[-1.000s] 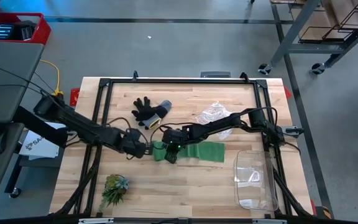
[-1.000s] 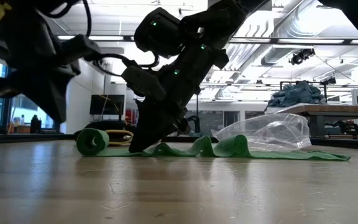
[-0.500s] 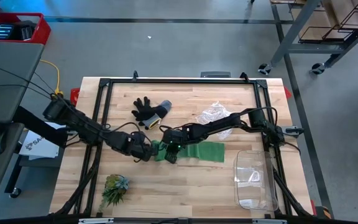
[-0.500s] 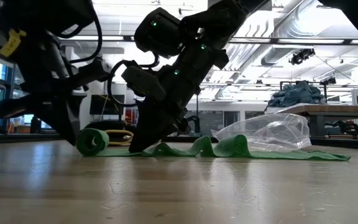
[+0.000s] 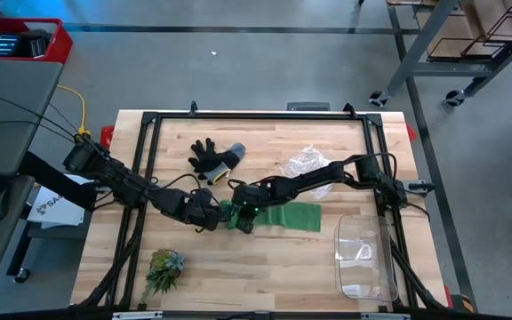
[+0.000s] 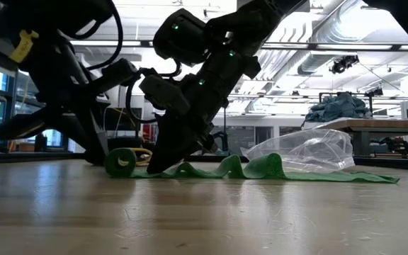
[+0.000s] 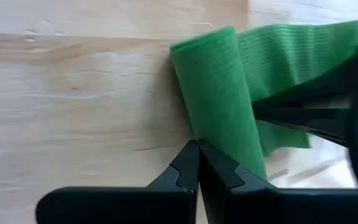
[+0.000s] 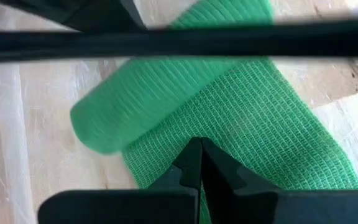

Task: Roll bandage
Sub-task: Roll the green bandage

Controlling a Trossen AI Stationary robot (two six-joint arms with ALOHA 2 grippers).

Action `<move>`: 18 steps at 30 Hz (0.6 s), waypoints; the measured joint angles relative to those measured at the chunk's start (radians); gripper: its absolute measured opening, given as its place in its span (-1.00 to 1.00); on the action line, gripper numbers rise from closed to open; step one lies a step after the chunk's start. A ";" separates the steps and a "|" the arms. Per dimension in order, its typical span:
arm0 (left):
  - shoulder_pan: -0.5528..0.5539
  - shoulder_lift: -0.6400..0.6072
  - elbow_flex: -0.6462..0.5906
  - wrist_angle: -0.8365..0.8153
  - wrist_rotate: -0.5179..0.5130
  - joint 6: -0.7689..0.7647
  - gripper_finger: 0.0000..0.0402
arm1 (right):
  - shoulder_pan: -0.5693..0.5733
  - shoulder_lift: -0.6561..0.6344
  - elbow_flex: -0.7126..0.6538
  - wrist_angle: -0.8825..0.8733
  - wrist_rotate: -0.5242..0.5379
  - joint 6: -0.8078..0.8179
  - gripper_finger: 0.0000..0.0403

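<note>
High view: green bandage (image 5: 278,217) lying near the middle of the tabletop (image 5: 265,267), flat tail running toward the right edge, rolled end toward the left. Left gripper (image 5: 212,220) just beside that rolled end, jaws pressed together; right gripper (image 5: 244,220) down on the strip next to the roll, jaws also pressed together, nothing pinched by either.

Low view: roll (image 6: 121,162) standing on its side, strip behind it rumpled into waves under the right gripper (image 6: 160,164). Likely trouble here: those waves getting wound in, giving a lumpy, loose roll.

Left wrist view: closed fingertips (image 7: 197,158) touching the side of the roll (image 7: 219,106). Contact low and off-centre, so a further push could skew the cylinder or slide it instead of turning it.

Right wrist view: closed tips (image 8: 199,160) pressing the flat fabric just beside the roll (image 8: 135,109). Too close a pin could block rolling; lifting too soon could let it spring open.
</note>
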 joint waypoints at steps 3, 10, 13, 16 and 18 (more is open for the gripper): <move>0.000 -0.001 0.000 0.029 -0.002 0.023 -1.00 | 0.000 -0.003 0.000 -0.001 0.000 -0.005 -1.00; 0.000 -0.033 -0.002 0.010 -0.003 0.053 -1.00 | 0.000 -0.005 0.033 -0.037 -0.001 0.001 -1.00; 0.001 -0.049 -0.002 0.004 -0.023 0.060 -1.00 | 0.000 -0.016 0.047 -0.063 0.008 -0.015 -1.00; 0.003 -0.053 0.000 -0.001 -0.039 0.060 -1.00 | -0.001 -0.032 0.050 -0.089 0.020 -0.037 -1.00; 0.009 -0.053 0.002 0.005 -0.046 0.064 -1.00 | -0.008 -0.049 0.050 -0.128 0.029 -0.053 -1.00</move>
